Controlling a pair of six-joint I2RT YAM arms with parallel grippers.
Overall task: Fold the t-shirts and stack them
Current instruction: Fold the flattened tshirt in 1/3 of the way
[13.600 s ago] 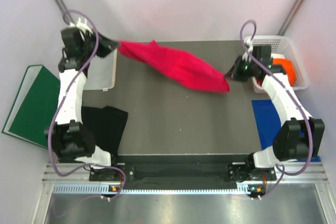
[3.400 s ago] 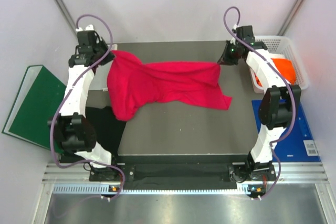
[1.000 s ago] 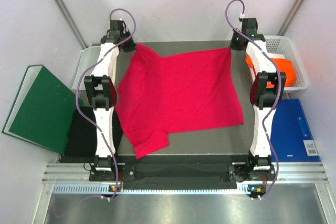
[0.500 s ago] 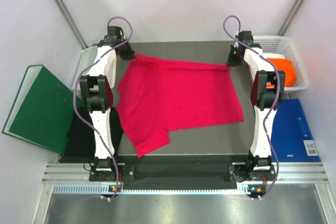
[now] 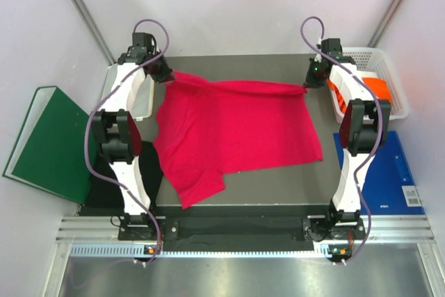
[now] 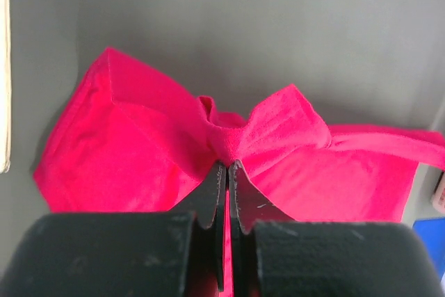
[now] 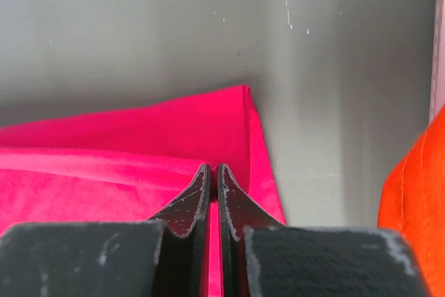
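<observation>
Far left, in the overhead view only: dark green binder (image 5: 45, 140), then black t-shirt (image 5: 110, 172) off the left edge of the surface (image 5: 278, 186), partly behind the left arm. Left hand (image 5: 165, 74) at the far-left corner, fingers pressed together on a bunched fold of the crimson-pink t-shirt (image 5: 236, 130); pinch plain only from the wrist camera. Shirt spread mid-surface, long axis left to right, far edge running between both hands, one flap trailing toward the near-left edge. Right hand (image 5: 309, 83) pinching the far-right corner. Further right, orange t-shirt (image 5: 375, 92) in a white basket (image 5: 379, 53), blue board (image 5: 382, 172) nearer.
</observation>
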